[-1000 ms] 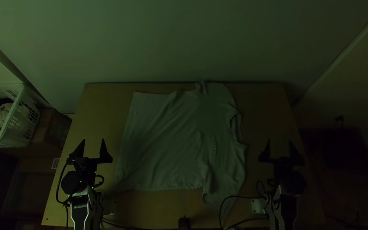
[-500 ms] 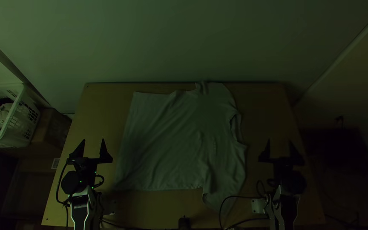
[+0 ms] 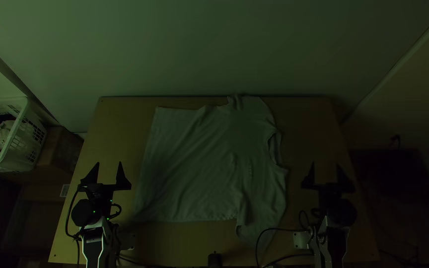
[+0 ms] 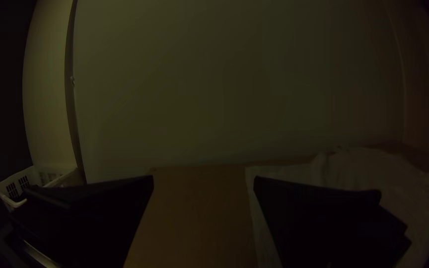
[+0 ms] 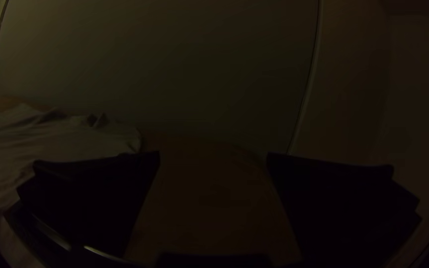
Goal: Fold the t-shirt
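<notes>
On t-shirt [image 3: 189,164], small pale marks [image 3: 250,171], too faint to read.

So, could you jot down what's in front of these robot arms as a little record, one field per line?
Garment: t-shirt, pale
Lay of cloth: spread out with wrinkles, more rumpled on the top view's right side
Surface: wooden table
Left tool: open, holding nothing, beside the t-shirt
Right tool: open, holding nothing, on the t-shirt's other side
Off the table: white basket at the top view's left edge
Folding: not yet done
Light: dim
</notes>
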`<state>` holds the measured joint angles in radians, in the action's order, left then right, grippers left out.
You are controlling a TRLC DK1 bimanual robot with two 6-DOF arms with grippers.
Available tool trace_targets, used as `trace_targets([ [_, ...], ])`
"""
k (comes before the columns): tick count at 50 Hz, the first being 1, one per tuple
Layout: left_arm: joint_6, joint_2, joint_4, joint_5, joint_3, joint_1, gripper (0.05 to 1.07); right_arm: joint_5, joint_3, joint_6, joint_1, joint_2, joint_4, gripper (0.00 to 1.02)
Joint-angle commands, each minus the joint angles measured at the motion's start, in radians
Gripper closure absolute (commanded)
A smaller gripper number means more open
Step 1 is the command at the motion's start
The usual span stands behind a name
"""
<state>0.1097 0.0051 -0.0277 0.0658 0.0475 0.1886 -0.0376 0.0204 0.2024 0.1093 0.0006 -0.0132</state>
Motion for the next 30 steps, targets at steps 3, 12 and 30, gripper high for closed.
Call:
trace_targets([
  [3,0.015,-0.005,0.028,0.0,-0.044,-0.005,0.1,-0.005,-0.013,-0.023,-0.011,-0.004,0.024,0.04],
  [12,0.015,-0.005,0.028,-0.001,-0.044,-0.005,0.1,-0.004,-0.013,-0.037,-0.022,-0.004,0.022,0.04],
  [30,0.01,-0.007,0.034,-0.04,-0.044,-0.008,0.1,-0.01,-0.01,-0.054,-0.023,-0.005,0.013,0.04],
])
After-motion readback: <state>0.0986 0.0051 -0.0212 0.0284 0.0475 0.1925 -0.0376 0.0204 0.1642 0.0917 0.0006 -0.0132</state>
